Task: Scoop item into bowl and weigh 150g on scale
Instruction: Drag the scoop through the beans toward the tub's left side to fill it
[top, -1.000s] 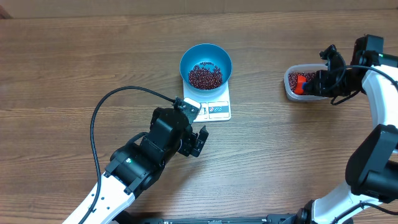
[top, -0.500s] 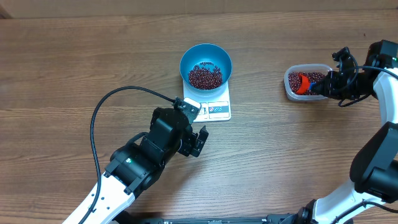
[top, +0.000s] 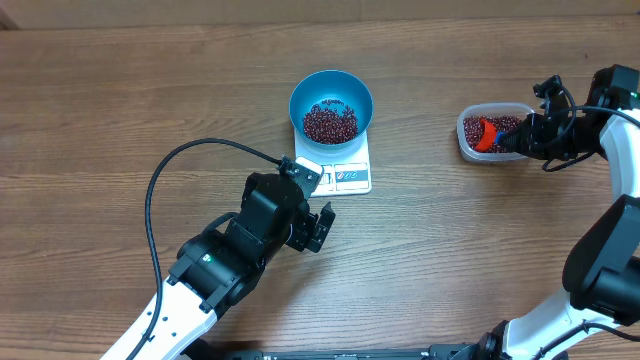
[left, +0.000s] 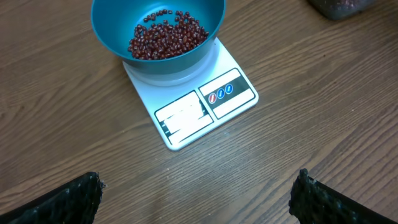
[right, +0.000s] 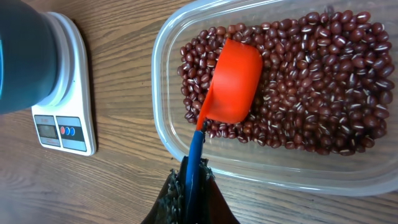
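My right gripper (right: 193, 186) is clamping the blue handle (right: 196, 149) of the orange scoop (right: 233, 81), whose cup is resting on the beans (right: 311, 74) in the clear tub (right: 163, 130). My left gripper (top: 320, 228) is hanging wide open over the table (top: 120, 90), near the scale (top: 345, 177), grasping nothing. The blue bowl (top: 298, 100) is sitting on the scale with a heap of beans inside, well apart from the tub.

a bright blue round bowl (top: 303, 95) is sitting upright on the small white scale (top: 345, 177), holding a loose heap of glossy maroon beans (top: 330, 123), while more are lying in a clear tub (top: 466, 150) well apart.
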